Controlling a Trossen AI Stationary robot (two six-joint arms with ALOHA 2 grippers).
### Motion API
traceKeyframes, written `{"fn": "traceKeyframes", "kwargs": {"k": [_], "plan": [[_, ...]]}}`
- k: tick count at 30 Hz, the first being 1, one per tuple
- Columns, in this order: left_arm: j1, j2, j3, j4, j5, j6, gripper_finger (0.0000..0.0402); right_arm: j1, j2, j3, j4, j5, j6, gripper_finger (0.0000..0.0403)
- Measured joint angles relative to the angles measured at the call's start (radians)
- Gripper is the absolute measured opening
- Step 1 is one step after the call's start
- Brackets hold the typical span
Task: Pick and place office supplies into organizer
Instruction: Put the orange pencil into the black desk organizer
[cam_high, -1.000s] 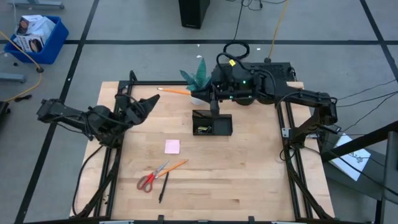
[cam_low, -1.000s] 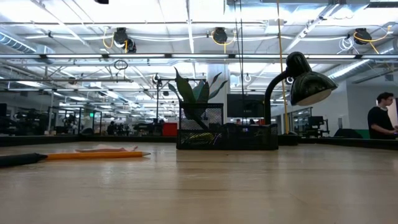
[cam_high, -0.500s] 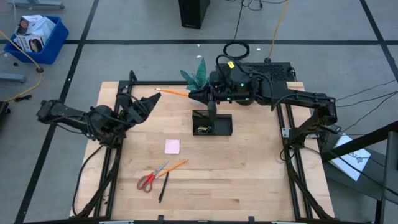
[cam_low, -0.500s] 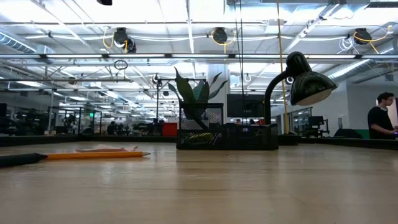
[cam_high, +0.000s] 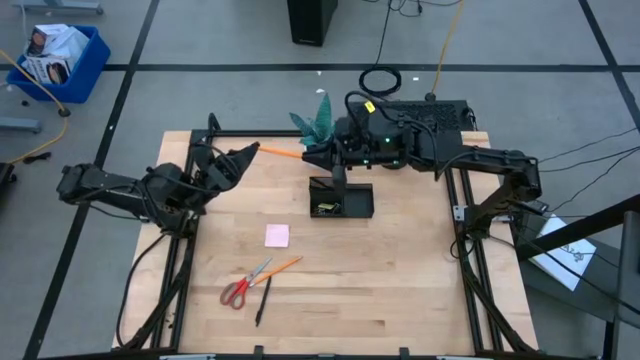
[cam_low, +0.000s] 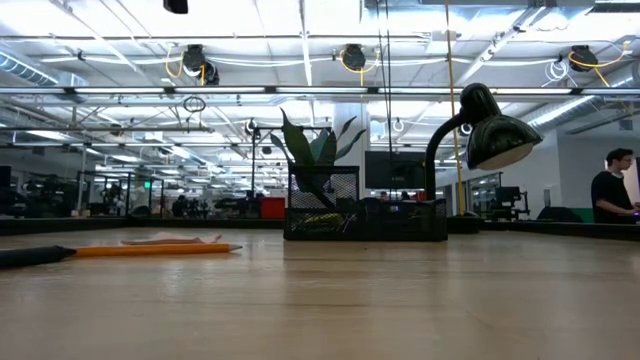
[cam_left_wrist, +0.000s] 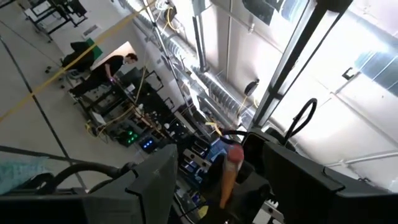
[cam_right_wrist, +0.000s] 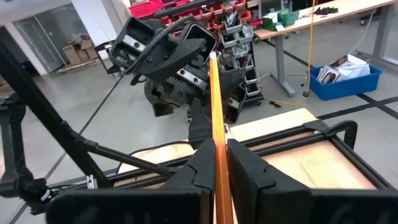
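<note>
The left gripper (cam_high: 248, 152) hangs near the table's (cam_high: 400, 290) far left corner with fingers spread, its tips at the end of an orange pencil (cam_high: 280, 151); the right gripper (cam_high: 312, 153), clamped on that pencil's other end, hovers beside the potted plant (cam_high: 318, 118) at the far edge. Just nearer than it stands the black organizer (cam_high: 341, 198); the pink sticky-note pad (cam_high: 277, 235), red-handled scissors (cam_high: 243, 285), second pencil (cam_high: 281, 266) and black pen (cam_high: 262, 301) lie toward the near left.

Matt pale wood table (cam_high: 400, 280); black mesh organizer (cam_low: 365, 215)

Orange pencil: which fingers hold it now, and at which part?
The fingers of the right gripper clamp the orange pencil at one end; its other end sits between the open fingers of the left gripper, ungripped.
</note>
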Motion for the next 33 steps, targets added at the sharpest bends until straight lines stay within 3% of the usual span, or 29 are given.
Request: {"fn": "traceKeyframes", "kwargs": {"k": [12,22,33], "plan": [[0.015,0.060,0.000,0.014,0.021,-0.067,0.0233,0.000,0.007,0.000,0.011,-0.001,0.008,0.0018],[0.016,0.056,0.000,0.081,0.020,0.000,0.0104,0.000,0.006,0.000,0.019,-0.007,0.019,0.0018],[0.036,0.056,0.000,0.071,0.053,0.004,0.0018,0.011,0.033,0.000,0.031,-0.049,0.057,0.0018]]}}
